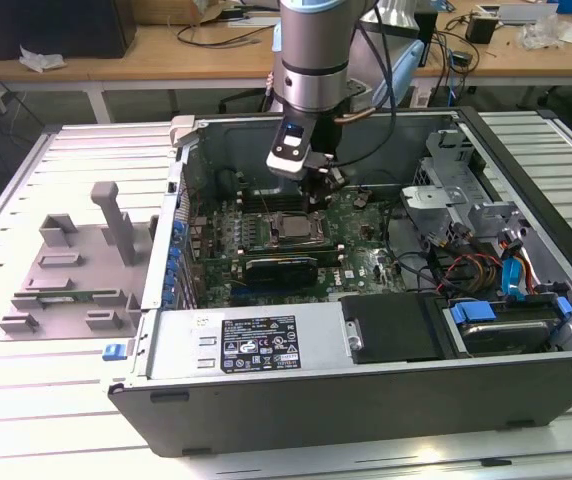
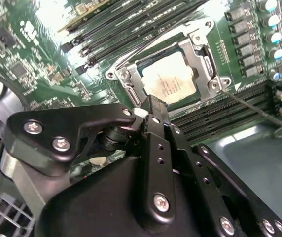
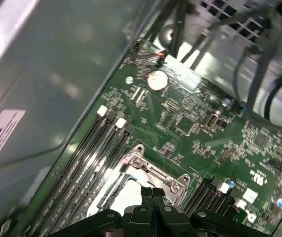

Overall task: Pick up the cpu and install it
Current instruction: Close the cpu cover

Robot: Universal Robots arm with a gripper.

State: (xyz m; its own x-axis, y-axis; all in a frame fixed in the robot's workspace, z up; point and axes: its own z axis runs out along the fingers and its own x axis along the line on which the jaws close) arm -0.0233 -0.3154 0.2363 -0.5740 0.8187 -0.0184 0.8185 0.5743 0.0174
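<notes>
Bright overhead light in the exterior view, and the white table (image 1: 26,400) is glowing, nearly washed out at its near edge. Inside the computer case (image 1: 366,400) it's dimmer, the arm (image 1: 311,60) shading the green board (image 1: 364,238). Over to the second wrist view: the cpu (image 2: 170,79) flares pale (real glare there), with a white hotspot on the board too.

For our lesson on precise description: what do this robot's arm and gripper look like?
The arm is a silver-grey cylinder with a pale blue joint cap and a small blue-lit panel at the wrist. A dark cable runs beside it. The gripper is matt black: flat linked bars fastened with silver screws, narrowing to slim jaws.
</notes>
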